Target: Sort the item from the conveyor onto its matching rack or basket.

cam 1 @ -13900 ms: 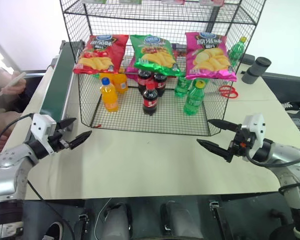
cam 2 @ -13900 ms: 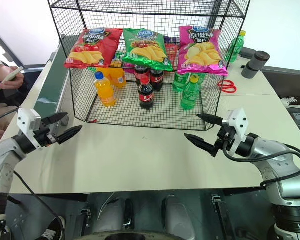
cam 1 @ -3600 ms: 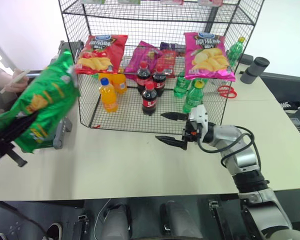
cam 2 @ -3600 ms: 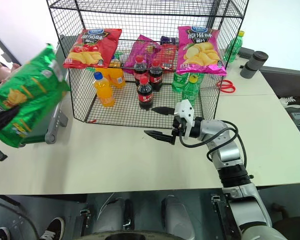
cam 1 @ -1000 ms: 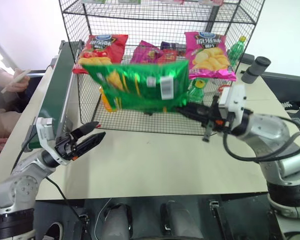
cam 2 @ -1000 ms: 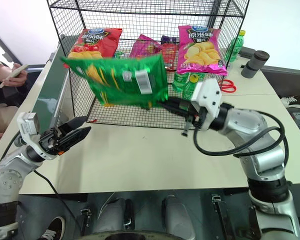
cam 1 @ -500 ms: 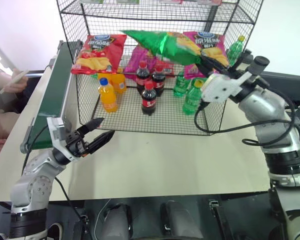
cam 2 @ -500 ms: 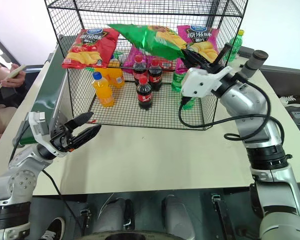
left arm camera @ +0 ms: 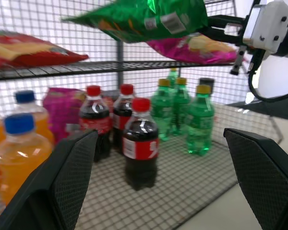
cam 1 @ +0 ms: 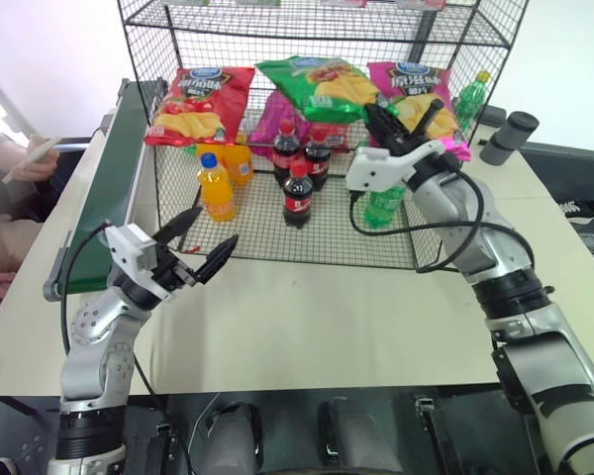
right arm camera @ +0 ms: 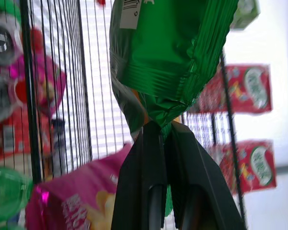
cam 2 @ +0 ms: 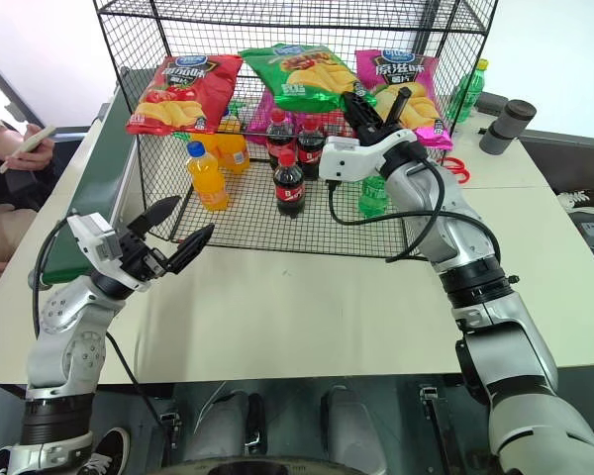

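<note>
- The right gripper (cam 2: 361,107) is closed tight on one corner of the green crisp bag (cam 2: 299,71); in the right wrist view the two black fingers (right arm camera: 149,158) pinch the crimped end of the bag between them.
- The green crisp bag is at the middle tier of the black wire rack (cam 1: 173,30), in the gap between the red crisp bag (cam 1: 200,102) and the pink crisp bag (cam 1: 416,94). Its printed front with yellow crisps faces up.
- I cannot tell if the bag already rests on the wire shelf or hangs just above it.
- The left gripper (cam 1: 206,241) hovers over the pale table (cam 1: 307,317), in front of the left corner of the rack. Its fingers stand wide apart and hold nothing.
- On the lowest tier of the rack stand an orange drink bottle (cam 1: 215,187), dark cola bottles (cam 1: 297,194) with red caps and green bottles (cam 1: 384,193) with yellow caps.
- The dark green conveyor (cam 1: 119,178) runs along the left side of the rack, and no bag lies on the part of the belt that I can see.
- Red scissors (cam 2: 453,169) lie on the table just right of the rack, and a dark grey cylinder (cam 1: 506,137) lies farther right.
- At the far left edge a person's hand (cam 1: 30,163) holds a phone.
</note>
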Robot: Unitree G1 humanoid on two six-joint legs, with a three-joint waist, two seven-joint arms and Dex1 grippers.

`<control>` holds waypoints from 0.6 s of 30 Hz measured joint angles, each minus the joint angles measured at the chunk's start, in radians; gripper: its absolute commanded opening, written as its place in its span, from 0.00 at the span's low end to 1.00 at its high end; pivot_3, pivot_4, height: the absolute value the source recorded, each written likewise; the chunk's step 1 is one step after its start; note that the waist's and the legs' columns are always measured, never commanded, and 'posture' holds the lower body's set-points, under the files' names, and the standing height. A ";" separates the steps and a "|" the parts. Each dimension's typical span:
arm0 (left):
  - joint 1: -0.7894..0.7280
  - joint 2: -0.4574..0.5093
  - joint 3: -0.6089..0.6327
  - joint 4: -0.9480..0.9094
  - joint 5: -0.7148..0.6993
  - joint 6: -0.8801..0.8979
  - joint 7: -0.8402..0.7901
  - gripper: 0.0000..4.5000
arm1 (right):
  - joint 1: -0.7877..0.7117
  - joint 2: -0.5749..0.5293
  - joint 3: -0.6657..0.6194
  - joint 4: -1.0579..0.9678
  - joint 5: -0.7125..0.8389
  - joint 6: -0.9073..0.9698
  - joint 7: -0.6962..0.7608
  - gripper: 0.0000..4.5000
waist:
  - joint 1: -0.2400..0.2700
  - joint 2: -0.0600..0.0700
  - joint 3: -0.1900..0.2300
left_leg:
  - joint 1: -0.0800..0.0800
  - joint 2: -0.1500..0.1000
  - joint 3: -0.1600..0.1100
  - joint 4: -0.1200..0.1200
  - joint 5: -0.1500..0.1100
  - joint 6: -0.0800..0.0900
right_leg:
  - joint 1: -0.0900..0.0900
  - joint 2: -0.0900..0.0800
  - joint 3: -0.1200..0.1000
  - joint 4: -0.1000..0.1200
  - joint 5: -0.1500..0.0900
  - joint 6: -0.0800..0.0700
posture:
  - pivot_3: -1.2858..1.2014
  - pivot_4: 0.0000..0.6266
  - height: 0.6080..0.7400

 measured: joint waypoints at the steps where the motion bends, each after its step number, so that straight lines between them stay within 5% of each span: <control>1: 0.000 -0.010 -0.008 0.000 0.018 -0.017 0.019 0.99 | -0.001 0.007 0.004 0.013 -0.002 0.010 -0.004 0.00 | -0.001 0.000 0.000 | 0.000 0.000 0.000 0.000 0.000 0.000 | 0.000 0.000 0.000 0.000 0.000 0.000 | 0.52 0.24 1.00; 13: 0.015 -0.037 -0.049 0.000 0.092 -0.102 0.108 0.99 | -0.059 0.076 0.042 0.117 -0.006 0.071 -0.035 0.00 | -0.008 0.000 0.000 | 0.000 0.000 0.000 0.000 0.000 0.000 | 0.000 0.001 0.000 0.001 0.000 0.000 | 0.52 0.24 1.00; 18: 0.015 -0.037 -0.053 0.000 0.092 -0.105 0.129 1.00 | -0.060 0.103 0.047 0.116 0.044 0.061 -0.007 0.45 | -0.016 0.000 0.000 | 0.000 0.000 0.000 0.000 0.000 0.000 | 0.000 0.000 0.000 0.001 0.000 0.000 | 0.52 0.24 1.00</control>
